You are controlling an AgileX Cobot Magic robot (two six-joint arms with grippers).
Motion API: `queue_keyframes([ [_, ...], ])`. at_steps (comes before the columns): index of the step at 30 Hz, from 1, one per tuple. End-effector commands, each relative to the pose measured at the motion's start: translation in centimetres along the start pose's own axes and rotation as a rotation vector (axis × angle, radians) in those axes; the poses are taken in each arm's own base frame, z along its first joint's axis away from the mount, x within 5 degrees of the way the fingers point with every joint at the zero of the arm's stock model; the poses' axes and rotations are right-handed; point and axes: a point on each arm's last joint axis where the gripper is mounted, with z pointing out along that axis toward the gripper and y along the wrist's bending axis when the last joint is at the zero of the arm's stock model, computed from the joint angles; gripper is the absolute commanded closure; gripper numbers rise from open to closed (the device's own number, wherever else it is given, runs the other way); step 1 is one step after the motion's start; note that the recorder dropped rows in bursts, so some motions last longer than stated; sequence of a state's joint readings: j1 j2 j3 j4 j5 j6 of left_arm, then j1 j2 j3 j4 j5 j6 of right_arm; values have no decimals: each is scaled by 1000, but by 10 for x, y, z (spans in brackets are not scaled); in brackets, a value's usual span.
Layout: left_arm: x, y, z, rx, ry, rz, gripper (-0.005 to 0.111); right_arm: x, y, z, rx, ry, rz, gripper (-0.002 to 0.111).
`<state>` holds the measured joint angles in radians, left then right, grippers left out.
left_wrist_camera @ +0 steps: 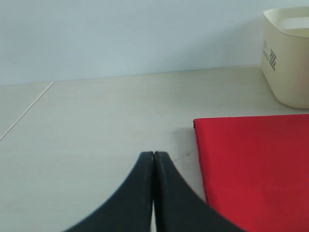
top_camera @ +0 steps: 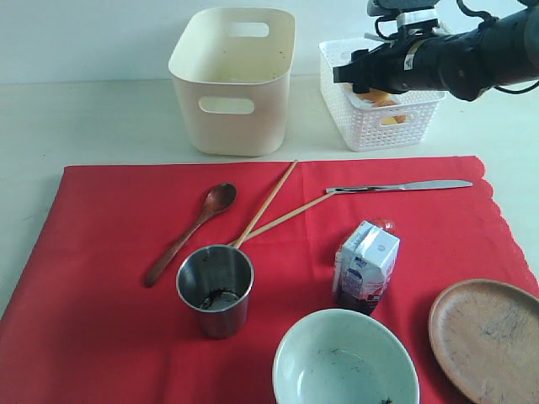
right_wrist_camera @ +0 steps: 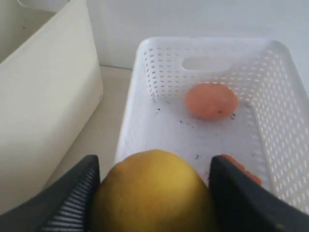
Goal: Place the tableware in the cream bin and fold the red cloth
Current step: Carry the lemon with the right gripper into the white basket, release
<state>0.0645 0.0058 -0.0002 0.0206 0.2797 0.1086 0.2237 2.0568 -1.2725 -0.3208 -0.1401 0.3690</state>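
- Cloth (top_camera: 101, 252): spread flat on the table (left_wrist_camera: 96, 121), unfolded, scalloped edge to the right in the exterior view. All tableware lies on it.
- Bin (top_camera: 253, 130): upright on the table just beyond the cloth's far edge, near the middle. No tableware seen inside.
- Right arm (top_camera: 472, 55): reaches in from the right, level, well beyond the cloth's far edge, wrist over the basket (top_camera: 396, 126).
- Basket: just beyond the cloth's far edge, right of middle. An egg (right_wrist_camera: 211, 100) lies on its floor.
- Plate (top_camera: 488, 337): cloth's near right corner, partly cut by the frame.
- Bowl (top_camera: 337, 353): cloth's near edge, centre-right, upright.
- Cup (top_camera: 216, 290): cloth's middle, upright, dark residue inside.
- Carton (top_camera: 365, 265): upright on the cloth, right of middle.
- Spoon (top_camera: 189, 231): cloth's left-centre, lying diagonally.
- Chopsticks (top_camera: 265, 204): cloth's centre, splayed apart; one tip touches the cloth's far edge.
- Knife (top_camera: 404, 186): flat along the cloth's far right edge.
- Right gripper (right_wrist_camera: 154, 169): fingers spread around a lemon (right_wrist_camera: 152, 198), pinching it above the basket.
- Left gripper (left_wrist_camera: 153, 159): fingers pressed together, empty, high over bare table beside a cloth corner.
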Motion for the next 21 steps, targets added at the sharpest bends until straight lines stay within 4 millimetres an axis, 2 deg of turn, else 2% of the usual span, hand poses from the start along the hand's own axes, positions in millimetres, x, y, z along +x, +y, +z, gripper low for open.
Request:
queue_keyframes([
  [1, -1, 0, 0, 3, -12, -3, 105, 1, -1, 5, -2, -29, 58, 105],
  [5, -1, 0, 0, 3, -12, -3, 105, 3, -2, 7, 2, -34, 98, 90],
  [15, -1, 0, 0, 3, -12, -3, 105, 1, -3, 6, 7, -44, 120, 40],
  [18, -1, 0, 0, 3, -12, -3, 105, -6, -2, 1, 5, -62, 119, 34],
  [21, -1, 0, 0, 3, -12, -3, 105, -15, -1, -7, 3, -88, 122, 33],
])
